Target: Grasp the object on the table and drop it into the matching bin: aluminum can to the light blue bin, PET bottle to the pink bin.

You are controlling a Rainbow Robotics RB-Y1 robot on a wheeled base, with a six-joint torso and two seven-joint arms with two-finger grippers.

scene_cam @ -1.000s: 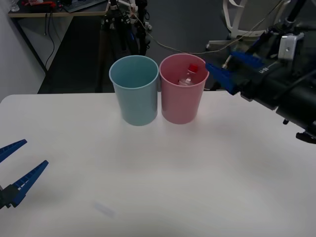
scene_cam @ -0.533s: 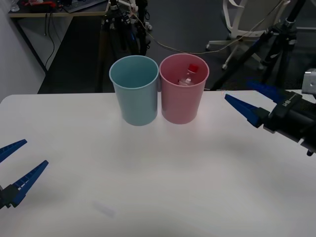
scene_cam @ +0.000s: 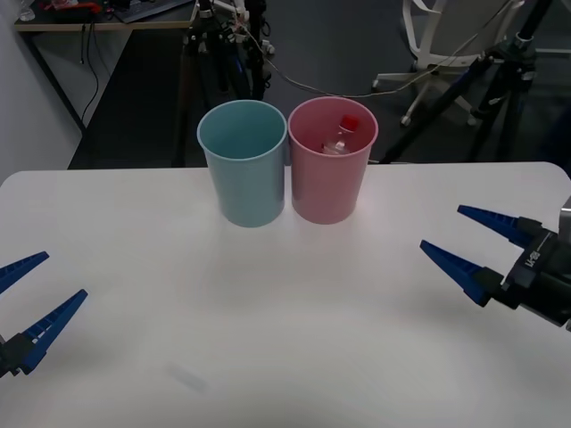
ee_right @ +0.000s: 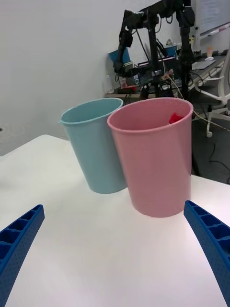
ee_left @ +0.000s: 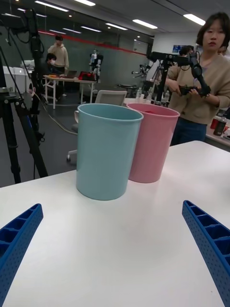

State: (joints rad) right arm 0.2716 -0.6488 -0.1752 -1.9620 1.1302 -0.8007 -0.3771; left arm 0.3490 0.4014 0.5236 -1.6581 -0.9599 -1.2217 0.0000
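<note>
We are seeing the PET bottle (scene_cam: 340,134) lying inside the pink bin (scene_cam: 329,183), with both grippers released over the table (scene_cam: 285,303).

We are looking at the pink bin standing upright at the far middle of the white table, its side touching or nearly touching the light blue bin (scene_cam: 244,174) on its left. The bottle is leaning inside the pink bin, its red cap poking up near the far rim; from the right wrist view we are catching just that red cap (ee_right: 175,117) above the rim. The right gripper (scene_cam: 473,245) is hovering over the table's right side, well apart from the bins, fingers spread and holding nothing. The left gripper (scene_cam: 31,294) is sitting at the near left edge, likewise spread wide and empty.
</note>
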